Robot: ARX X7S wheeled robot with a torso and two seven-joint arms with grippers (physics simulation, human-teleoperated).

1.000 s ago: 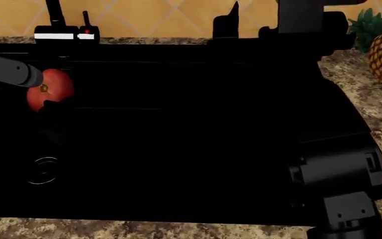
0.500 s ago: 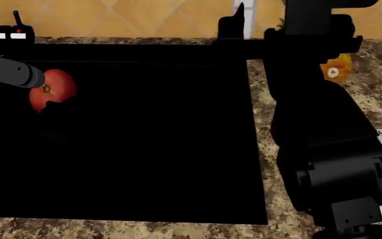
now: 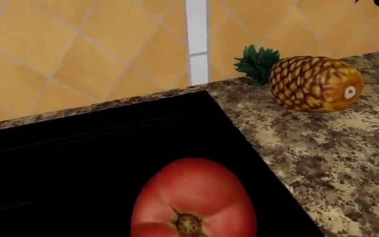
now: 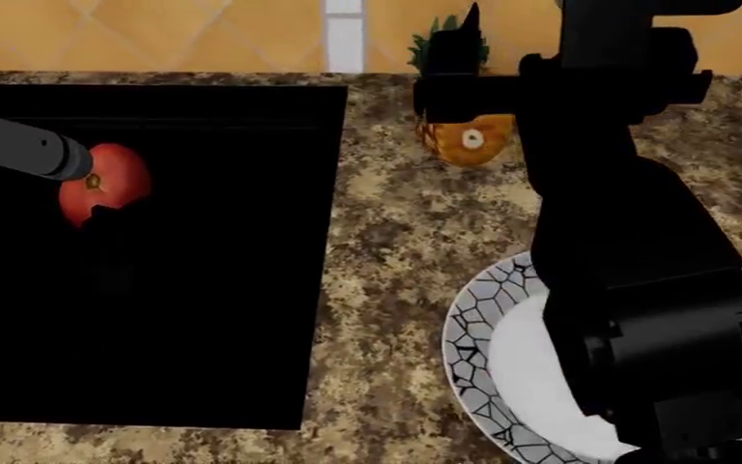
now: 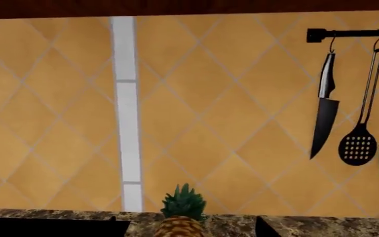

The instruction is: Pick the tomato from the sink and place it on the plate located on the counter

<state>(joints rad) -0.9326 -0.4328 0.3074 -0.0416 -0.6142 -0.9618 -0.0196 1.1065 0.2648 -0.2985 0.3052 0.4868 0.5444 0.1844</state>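
Observation:
The red tomato (image 4: 103, 182) hangs over the black sink (image 4: 190, 290), nearer its right side, with my left gripper (image 4: 98, 198) shut on it. Its black fingers barely show against the basin. In the left wrist view the tomato (image 3: 193, 197) fills the space between the jaws, stem dimple facing the camera. The mosaic-rimmed plate (image 4: 481, 338) lies on the granite counter (image 4: 390, 251) right of the sink, half hidden by my right arm (image 4: 629, 271). My right gripper (image 5: 186, 228) is held high near the wall, open and holding nothing.
A pineapple (image 4: 471, 140) lies on its side on the counter by the tiled wall, between the sink and my right arm. A knife (image 5: 323, 106) and utensils hang from a wall rail (image 5: 354, 33). The counter's granite runs along the bottom of the head view.
The head view has swung right: the sink slid left, and the pineapple and plate came into sight. The tomato stayed in my left gripper at the same spot in view.

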